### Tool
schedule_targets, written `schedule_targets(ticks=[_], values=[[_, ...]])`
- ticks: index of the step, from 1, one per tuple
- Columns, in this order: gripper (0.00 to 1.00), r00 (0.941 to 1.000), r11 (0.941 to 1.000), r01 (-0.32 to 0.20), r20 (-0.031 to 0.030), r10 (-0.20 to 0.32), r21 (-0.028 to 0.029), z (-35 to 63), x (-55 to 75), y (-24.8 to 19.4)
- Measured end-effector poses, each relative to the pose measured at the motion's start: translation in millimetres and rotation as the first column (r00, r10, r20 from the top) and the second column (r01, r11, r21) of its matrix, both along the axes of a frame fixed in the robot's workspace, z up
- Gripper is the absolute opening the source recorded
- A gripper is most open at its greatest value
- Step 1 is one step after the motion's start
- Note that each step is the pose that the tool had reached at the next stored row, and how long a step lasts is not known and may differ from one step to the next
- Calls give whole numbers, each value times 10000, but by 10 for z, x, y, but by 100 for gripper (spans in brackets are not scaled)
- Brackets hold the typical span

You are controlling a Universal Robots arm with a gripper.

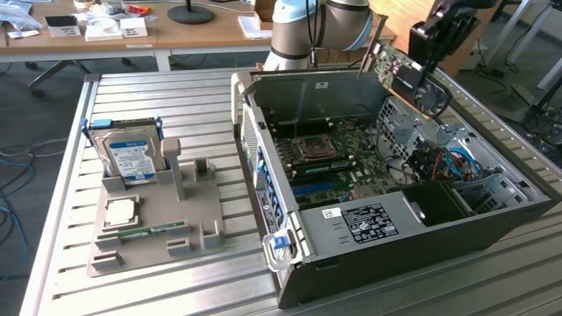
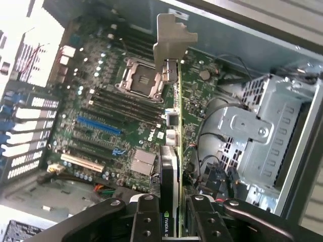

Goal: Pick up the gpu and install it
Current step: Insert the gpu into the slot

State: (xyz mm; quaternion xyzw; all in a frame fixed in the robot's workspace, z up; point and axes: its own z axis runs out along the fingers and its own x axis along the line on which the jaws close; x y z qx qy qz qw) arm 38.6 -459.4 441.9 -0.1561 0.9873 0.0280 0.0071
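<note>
We are holding the gpu [image 1: 397, 69] clamped in our gripper [image 1: 425, 60], tilted in the air above the open computer case [image 1: 395, 247] and its motherboard [image 1: 338, 158]. At the exterior view's left, a hard drive [image 1: 131, 157] is standing in a grey tray [image 1: 156, 220].

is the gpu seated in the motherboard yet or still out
Out. The gripper holds the gpu above the open case, clear of the motherboard, whose slots are bare.

Open case [image 1: 395, 243]: room above motherboard [image 1: 351, 141] free beneath the gpu [image 2: 170, 166] in the hand [image 2: 174, 217]; drive cage [image 1: 399, 122] obstructs at 3 o'clock in exterior view, rear wall [image 1: 316, 95] at 12 o'clock.
</note>
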Motion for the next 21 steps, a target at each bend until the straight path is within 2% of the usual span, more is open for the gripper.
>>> schedule_targets(ticks=[4,10,16,21], values=[[27,9979,9979,-653,0,653,0,-1,0,0],[27,9872,9872,-1594,1,1594,1,-3,0,0],[27,9679,9679,-2513,0,2513,2,-4,0,0],[27,9448,9448,-3277,1,3277,2,-7,0,0]])
